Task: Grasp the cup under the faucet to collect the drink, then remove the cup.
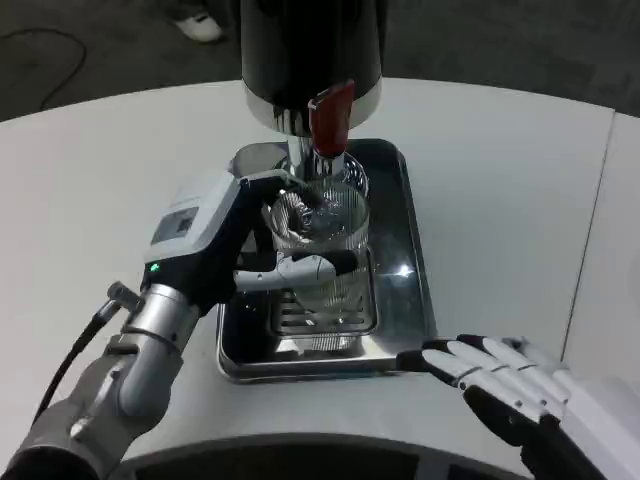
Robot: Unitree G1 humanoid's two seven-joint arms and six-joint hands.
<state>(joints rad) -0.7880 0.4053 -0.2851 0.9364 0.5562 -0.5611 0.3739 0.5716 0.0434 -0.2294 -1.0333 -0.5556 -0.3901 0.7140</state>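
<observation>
Step in hand: the left hand is holding the cup under the faucet so the drink can be collected.
Cup: it is a clear ribbed glass, standing above the grille of the steel tray, just below the spout and the red tap lever.
Left fingers: they are wrapping round the cup's left and near sides, gripping the glass.
Right hand: it is hovering above the worktop just off the tray's near right corner, its fingers spread and holding nothing.
Doing it well: my judgement is that the cup's mouth should be staying centred beneath the spout and level, with the grip firm but not squeezing the glass.
Risk: a tilted rim is likely to be spilling drink onto the tray.
Fill level: I cannot tell from this view.
</observation>
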